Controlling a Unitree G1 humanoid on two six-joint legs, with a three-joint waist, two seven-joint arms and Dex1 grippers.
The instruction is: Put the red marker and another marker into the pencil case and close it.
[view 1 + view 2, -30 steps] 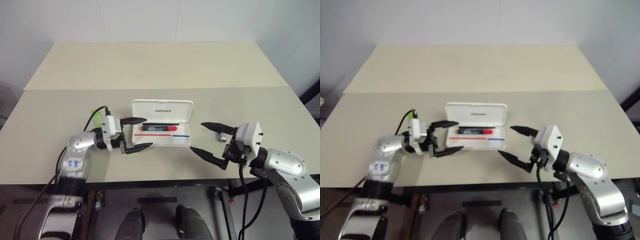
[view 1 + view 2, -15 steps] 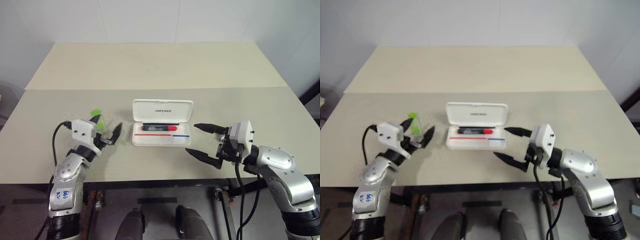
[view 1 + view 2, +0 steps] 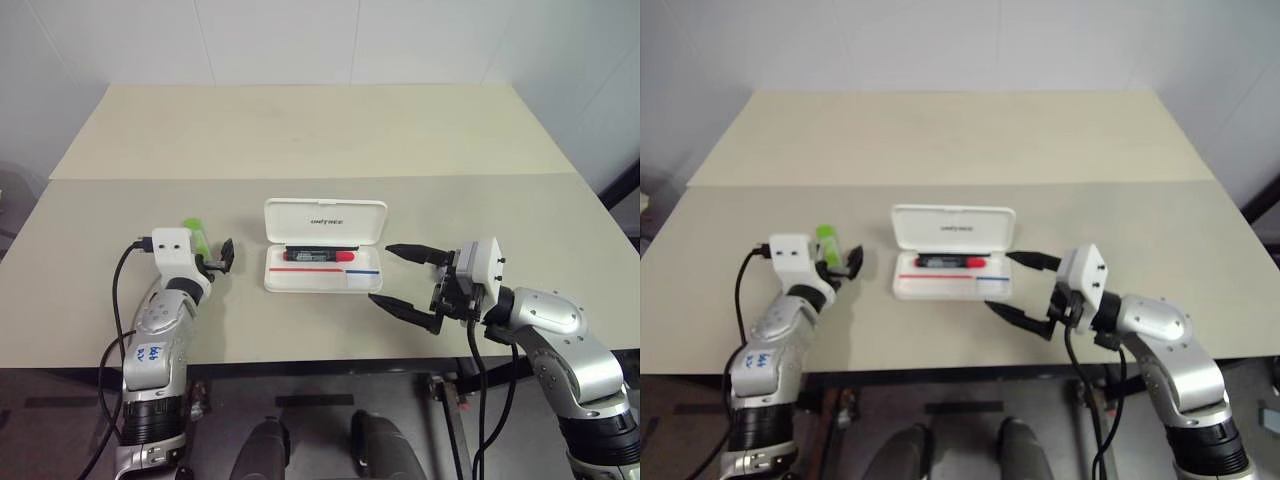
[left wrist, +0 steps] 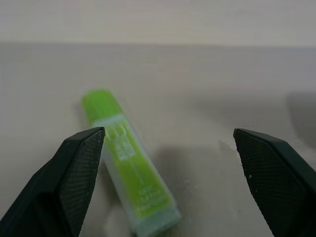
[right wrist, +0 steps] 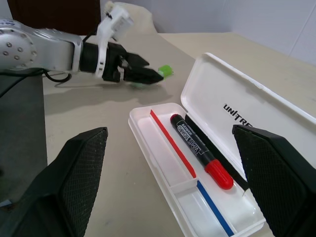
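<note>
The white pencil case (image 3: pixel 325 222) lies open at the table's middle, lid up toward the back. The red marker (image 3: pixel 318 256), black barrel and red cap, lies inside its tray. The light-green marker (image 4: pixel 129 168) lies on the table left of the case. My left gripper (image 3: pixel 210 258) points forward at it, open, and the marker's near end sits just inside the left finger (image 4: pixel 79 182) without being gripped. My right gripper (image 3: pixel 381 273) hovers open at the case's right end, holding nothing and pointing left across the tray.
The beige table (image 3: pixel 300 130) has a seam running across it behind the case. Its front edge runs close below both grippers. A black cable (image 3: pixel 118 290) loops off the left wrist.
The left arm has swung left, away from the case, and its gripper has turned from pointing right to pointing forward at the green marker. The right gripper has held its place.
</note>
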